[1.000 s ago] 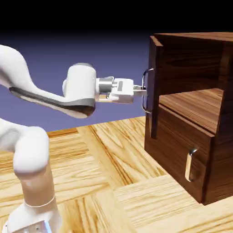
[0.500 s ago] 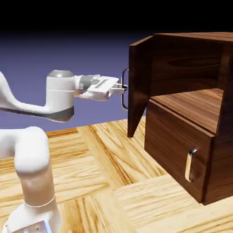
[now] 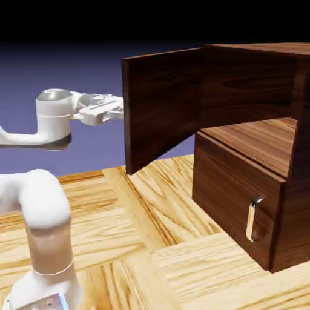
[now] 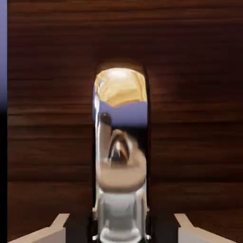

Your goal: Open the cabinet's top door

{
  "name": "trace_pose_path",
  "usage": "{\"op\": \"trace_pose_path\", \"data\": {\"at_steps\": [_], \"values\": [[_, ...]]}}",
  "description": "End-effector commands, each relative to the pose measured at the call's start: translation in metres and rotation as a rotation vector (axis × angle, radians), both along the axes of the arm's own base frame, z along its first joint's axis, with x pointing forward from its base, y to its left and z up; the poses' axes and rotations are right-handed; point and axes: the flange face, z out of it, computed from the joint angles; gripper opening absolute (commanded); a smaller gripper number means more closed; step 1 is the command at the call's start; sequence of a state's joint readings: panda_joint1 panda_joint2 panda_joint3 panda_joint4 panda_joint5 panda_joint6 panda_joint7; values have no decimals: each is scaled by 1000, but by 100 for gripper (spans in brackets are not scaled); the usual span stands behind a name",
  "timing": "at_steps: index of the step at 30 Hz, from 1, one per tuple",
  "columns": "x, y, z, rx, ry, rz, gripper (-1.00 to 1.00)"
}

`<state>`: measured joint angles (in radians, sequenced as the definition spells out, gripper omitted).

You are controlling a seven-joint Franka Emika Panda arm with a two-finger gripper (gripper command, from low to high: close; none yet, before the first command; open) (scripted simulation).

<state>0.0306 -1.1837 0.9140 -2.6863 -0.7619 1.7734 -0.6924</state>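
Blue-violet backdrop behind me. My hand is closed on the 1 upright handle, whose long axis runs along the top door. That door stands swung out from the cabinet, farther than in the 2 earlier views.

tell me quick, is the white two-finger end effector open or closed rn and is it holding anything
White two-finger end effector: closed, holding the curved silver handle of the dark wood-grain top door.
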Motion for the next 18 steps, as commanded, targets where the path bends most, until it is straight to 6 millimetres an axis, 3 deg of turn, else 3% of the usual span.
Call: {"op": "trace_pose_path", "data": {"at_steps": [1, 9, 18], "values": [[-3, 11, 0, 0, 1, -24, -100], [-15, 92, 0, 0, 1, -201, -100], [-14, 169, 0, 0, 1, -369, -100]]}}
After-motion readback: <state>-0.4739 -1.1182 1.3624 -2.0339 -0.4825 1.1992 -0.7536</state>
